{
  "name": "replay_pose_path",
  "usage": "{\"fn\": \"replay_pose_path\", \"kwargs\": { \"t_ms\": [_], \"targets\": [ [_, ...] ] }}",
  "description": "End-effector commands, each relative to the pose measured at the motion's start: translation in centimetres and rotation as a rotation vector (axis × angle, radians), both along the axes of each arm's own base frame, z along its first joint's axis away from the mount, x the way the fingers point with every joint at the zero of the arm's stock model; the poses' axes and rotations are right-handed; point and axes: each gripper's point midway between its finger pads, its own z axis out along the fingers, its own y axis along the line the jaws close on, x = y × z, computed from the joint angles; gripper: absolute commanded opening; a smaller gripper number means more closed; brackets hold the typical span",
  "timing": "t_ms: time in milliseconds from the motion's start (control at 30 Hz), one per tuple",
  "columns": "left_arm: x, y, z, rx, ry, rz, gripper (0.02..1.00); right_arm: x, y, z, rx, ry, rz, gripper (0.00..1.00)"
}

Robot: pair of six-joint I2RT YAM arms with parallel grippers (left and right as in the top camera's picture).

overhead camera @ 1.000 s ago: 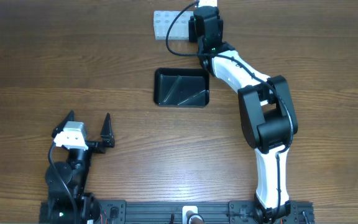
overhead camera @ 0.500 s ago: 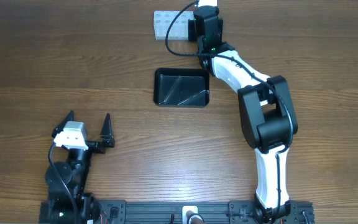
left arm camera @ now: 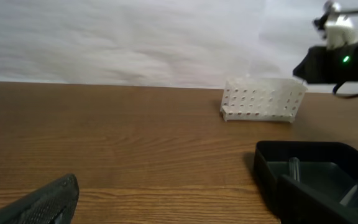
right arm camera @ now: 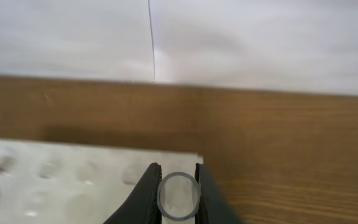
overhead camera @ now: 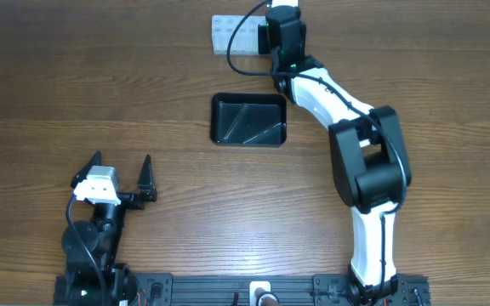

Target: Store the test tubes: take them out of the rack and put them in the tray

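Pinching a test tube (right arm camera: pixel 178 196) in the right gripper (right arm camera: pixel 176 177) right above the rack (overhead camera: pixel 228 34), with the left gripper (overhead camera: pixel 122 161) splayed open well away from it.

Setting: a robotics test bench in a laboratory-type room, not a domestic space.

Evidence: two arms, the left arm (overhead camera: pixel 92 229) and the right arm (overhead camera: pixel 368 161), are fixed to a black base rail (overhead camera: pixel 202 285) along one edge of a wood-grain table (overhead camera: pixel 100 85). A plain white wall (left arm camera: pixel 135 37) backs the table's far edge.

The items on the surface are laboratory ware: a white perforated rack (overhead camera: pixel 221 30) and a black tray (overhead camera: pixel 215 119) with clear test tubes (overhead camera: pixel 247 113) lying in it. One further test tube (right arm camera: pixel 178 196) is clamped in the right gripper (right arm camera: pixel 176 177). An exposed cable (overhead camera: pixel 249 19) loops over the rack beside the right arm.
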Motion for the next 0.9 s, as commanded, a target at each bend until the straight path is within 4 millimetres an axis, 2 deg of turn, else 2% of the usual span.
{"fn": "replay_pose_path", "kwargs": {
  "t_ms": [33, 133, 200, 267, 333, 433, 633, 700, 900],
  "targets": [
    [0.0, -0.1, -0.1, 0.01, -0.002, -0.01, 1.0, -2.5, -0.5, 15.5, 0.086, -0.239, 0.007, 0.099],
    [0.0, -0.1, -0.1, 0.01, -0.002, -0.01, 1.0, -5.2, -1.4, 21.8, 0.118, -0.32, 0.009, 0.099],
    [0.0, -0.1, -0.1, 0.01, -0.002, -0.01, 1.0, -7.1, -1.8, 24.3, 0.146, -0.329, 0.007, 0.099],
    [0.0, -0.1, -0.1, 0.01, -0.002, -0.01, 1.0, -8.6, -1.9, 24.9, 0.174, -0.299, 0.009, 0.095],
    [0.0, -0.1, -0.1, 0.01, -0.002, -0.01, 1.0, -10.0, -1.4, 24.0, 0.197, -0.223, 0.025, 0.093],
    [0.0, -0.1, -0.1, 0.01, -0.002, -0.01, 0.998, -11.7, -0.2, 20.1, 0.245, -0.035, 0.058, 0.095],
    [0.0, -0.1, -0.1, 0.01, -0.002, -0.01, 1.0, -15.8, 2.9, 8.2, 0.29, 0.442, 0.135, 0.102],
    [0.0, -0.1, -0.1, 0.01, -0.002, -0.01, 0.998, -16.7, 3.8, 4.5, 0.297, 0.557, 0.164, 0.099],
    [0.0, -0.1, -0.1, 0.01, -0.002, -0.01, 0.998, -17.6, 5.1, -3.1, 0.274, 0.754, 0.169, 0.084]
  ]
}}
